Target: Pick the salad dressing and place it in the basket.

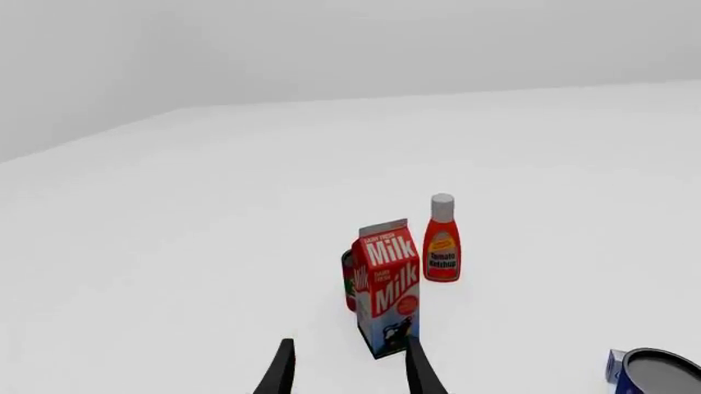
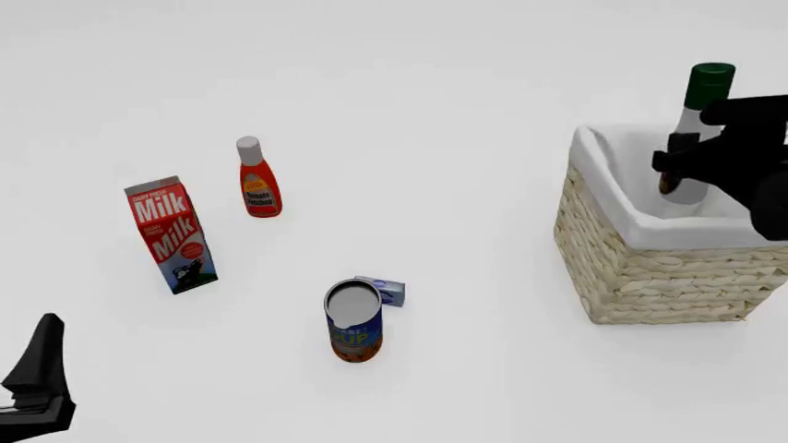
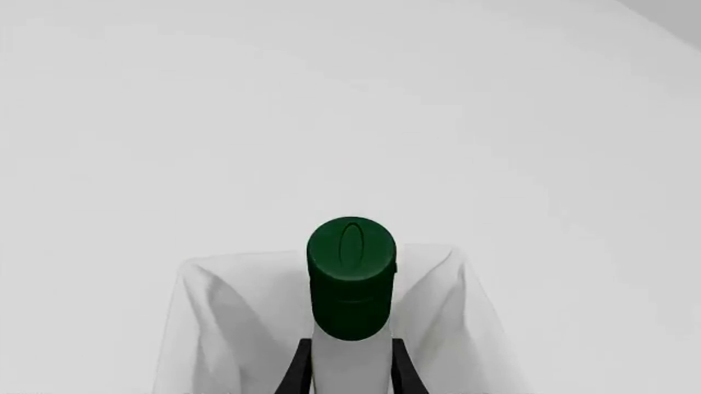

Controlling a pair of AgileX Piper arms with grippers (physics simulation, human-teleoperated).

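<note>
Front only: dressing (image 2: 699, 120) upright inside basket (image 2: 640, 268), far right, pinched by right gripper (image 2: 680, 164); left gripper (image 1: 348, 369) spread, near milk (image 1: 386, 287).

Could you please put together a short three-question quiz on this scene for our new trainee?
1. True or false: the salad dressing lies flat on the table beside the milk carton.
2. Which end effector grips the salad dressing?
A. left end effector
B. right end effector
C. neither
3. Fill in: the bottle is held over the ____.

Key
1. False: it is held roughly upright, its lower part inside the basket's rim.
2. B.
3. Basket.
</note>
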